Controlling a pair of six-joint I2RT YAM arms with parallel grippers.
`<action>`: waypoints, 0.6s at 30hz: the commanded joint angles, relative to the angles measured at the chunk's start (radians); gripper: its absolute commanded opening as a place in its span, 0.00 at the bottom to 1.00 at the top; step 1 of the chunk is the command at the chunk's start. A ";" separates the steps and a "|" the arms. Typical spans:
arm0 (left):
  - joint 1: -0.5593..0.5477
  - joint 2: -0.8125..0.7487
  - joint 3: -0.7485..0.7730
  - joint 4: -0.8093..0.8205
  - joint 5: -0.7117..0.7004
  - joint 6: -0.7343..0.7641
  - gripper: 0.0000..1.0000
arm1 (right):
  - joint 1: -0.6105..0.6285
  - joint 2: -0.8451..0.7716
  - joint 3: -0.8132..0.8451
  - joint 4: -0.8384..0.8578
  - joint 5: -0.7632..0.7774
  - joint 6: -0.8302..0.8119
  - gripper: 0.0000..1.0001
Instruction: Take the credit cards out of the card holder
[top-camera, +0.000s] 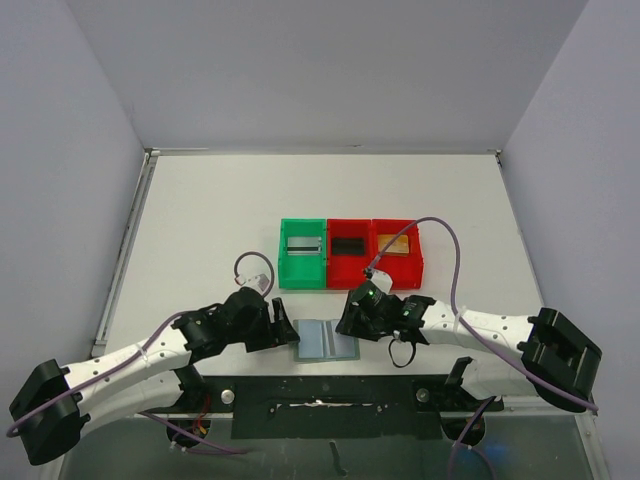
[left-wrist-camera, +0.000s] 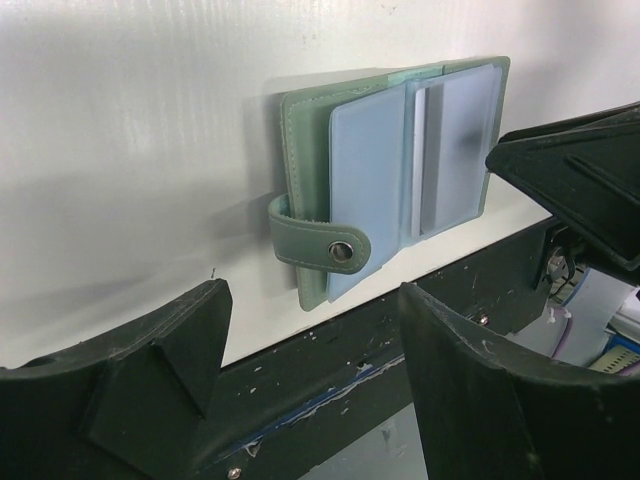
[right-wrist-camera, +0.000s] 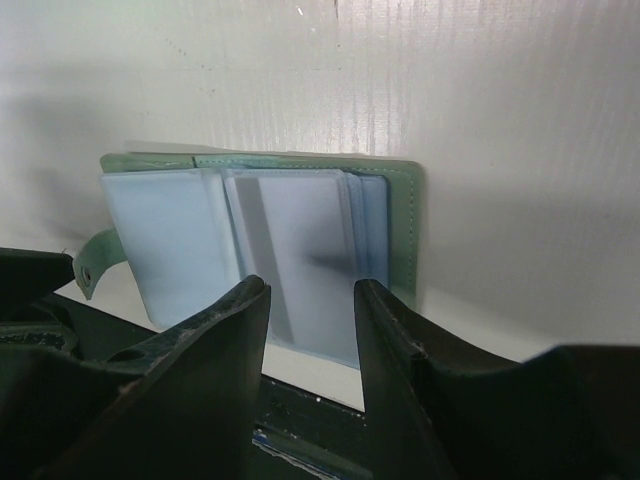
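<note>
Lying open at the near edge of the surface (top-camera: 220, 220), card holder (top-camera: 328, 340) sits between both hands, credit cards (left-wrist-camera: 452, 150) in its pockets. Left hand (top-camera: 284, 330) part open, empty, beside the strap side. Right hand (top-camera: 350, 322) part open at the other panel, clamping nothing.

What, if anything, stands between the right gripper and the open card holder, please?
Nothing visible does: the card holder lies open on the table right before the right gripper, whose jaws stand apart and empty.
</note>
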 joint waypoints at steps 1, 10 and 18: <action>-0.010 0.014 0.039 0.069 -0.008 0.010 0.66 | 0.010 0.023 0.027 -0.004 0.034 0.013 0.40; -0.023 0.067 0.062 0.084 -0.014 0.030 0.59 | 0.016 0.074 0.054 -0.003 0.029 -0.010 0.34; -0.031 0.087 0.064 0.084 -0.024 0.038 0.51 | 0.029 0.082 0.091 -0.051 0.056 -0.017 0.18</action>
